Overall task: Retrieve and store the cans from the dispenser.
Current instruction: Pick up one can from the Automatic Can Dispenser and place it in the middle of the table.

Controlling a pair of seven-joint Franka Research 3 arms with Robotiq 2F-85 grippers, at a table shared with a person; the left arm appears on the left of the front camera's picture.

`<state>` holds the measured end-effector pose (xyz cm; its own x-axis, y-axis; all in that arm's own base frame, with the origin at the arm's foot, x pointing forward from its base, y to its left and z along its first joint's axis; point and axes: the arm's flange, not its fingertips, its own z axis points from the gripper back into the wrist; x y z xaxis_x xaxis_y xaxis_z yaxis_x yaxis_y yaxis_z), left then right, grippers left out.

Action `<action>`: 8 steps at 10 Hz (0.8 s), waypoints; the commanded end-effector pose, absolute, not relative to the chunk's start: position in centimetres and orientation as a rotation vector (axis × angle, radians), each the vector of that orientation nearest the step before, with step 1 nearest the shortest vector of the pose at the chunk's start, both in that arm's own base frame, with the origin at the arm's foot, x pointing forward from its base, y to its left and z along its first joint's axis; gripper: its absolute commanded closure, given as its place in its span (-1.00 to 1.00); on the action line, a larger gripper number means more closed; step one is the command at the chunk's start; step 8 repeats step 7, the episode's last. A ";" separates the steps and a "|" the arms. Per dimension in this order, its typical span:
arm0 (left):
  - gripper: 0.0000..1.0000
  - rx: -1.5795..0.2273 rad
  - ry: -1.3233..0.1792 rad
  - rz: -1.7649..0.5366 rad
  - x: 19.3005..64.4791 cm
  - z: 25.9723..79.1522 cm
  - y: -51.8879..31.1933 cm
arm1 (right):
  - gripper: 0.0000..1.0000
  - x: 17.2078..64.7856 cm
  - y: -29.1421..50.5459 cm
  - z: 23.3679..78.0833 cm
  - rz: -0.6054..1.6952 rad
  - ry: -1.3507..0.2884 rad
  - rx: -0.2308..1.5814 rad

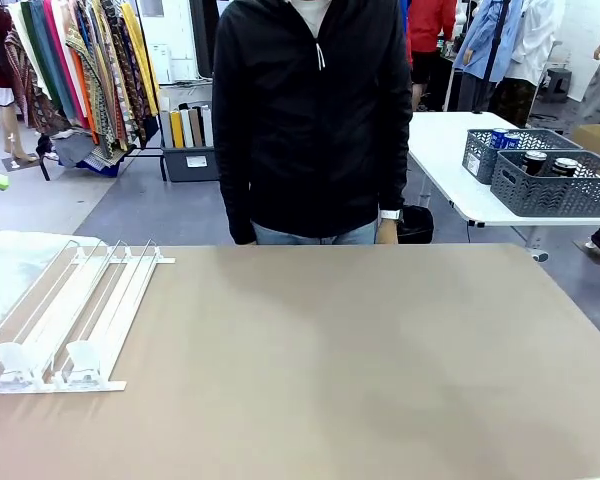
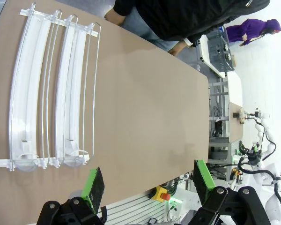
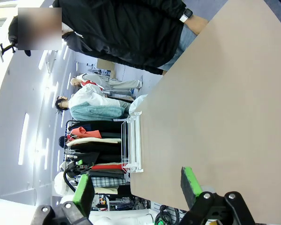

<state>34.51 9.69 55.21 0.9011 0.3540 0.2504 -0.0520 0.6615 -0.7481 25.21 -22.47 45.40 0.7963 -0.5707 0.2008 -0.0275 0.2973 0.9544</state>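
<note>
At counter's left edge we find the flat white-and-clear plastic dispenser with lanes bare, both our left claw and right claw released, hovering above, presumably awaiting cans.

Right gripper hanging above the table, green pads spread wide. Dispenser well away from the fingertips; person at the table's far edge.

White-and-clear dispenser on tan table; person's jacket black.
</note>
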 end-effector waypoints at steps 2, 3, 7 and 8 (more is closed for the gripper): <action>-1.00 -0.842 -0.398 0.234 34.6 55.3 9.9 | -1.00 25.3 -22.4 45.7 -0.390 -0.586 1.243; -1.00 -0.842 -0.398 0.234 34.6 55.3 9.9 | -1.00 25.3 -22.4 45.7 -0.390 -0.586 1.243; -1.00 -0.842 -0.398 0.234 34.6 55.3 9.9 | -1.00 25.3 -22.4 45.7 -0.390 -0.586 1.243; -1.00 -0.842 -0.398 0.234 34.6 55.3 9.9 | -1.00 25.3 -22.4 45.7 -0.390 -0.586 1.243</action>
